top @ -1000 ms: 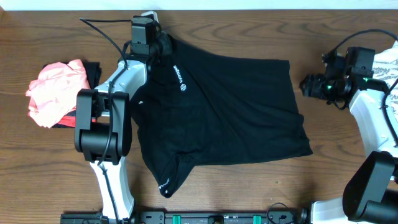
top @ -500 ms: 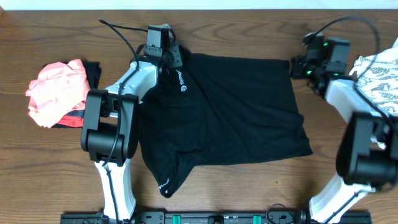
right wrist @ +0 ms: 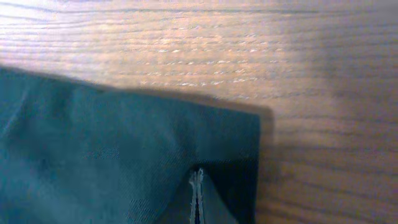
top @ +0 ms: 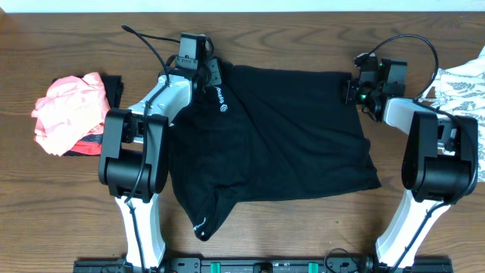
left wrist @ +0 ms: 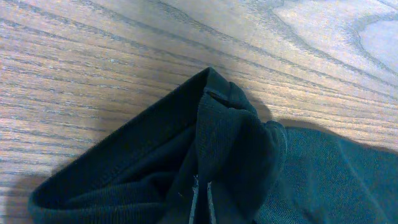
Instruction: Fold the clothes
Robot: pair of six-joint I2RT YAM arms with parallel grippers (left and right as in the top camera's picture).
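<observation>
The clothes' main piece, a large black garment (top: 280, 136) with small white logo prints (top: 218, 97), lies spread across the middle of the wooden table. At its far left corner, my left gripper (top: 212, 73) is shut on a bunched fold of the black fabric (left wrist: 236, 137); the fingertips (left wrist: 202, 199) are nearly buried in it. My right gripper (top: 351, 89) sits at the far right corner and is shut, pinching the flat black fabric (right wrist: 93, 143) into a small tent at the gripper (right wrist: 197, 196).
A coral-pink garment (top: 64, 110) lies heaped at the left over a dark item (top: 114, 89). A white leaf-patterned cloth (top: 464, 83) sits at the right edge. The table's far edge runs just behind both grippers.
The right arm swung in from the right side to the garment's far right corner and its jaws shut there. The left gripper shifted slightly right, still holding the fabric.
</observation>
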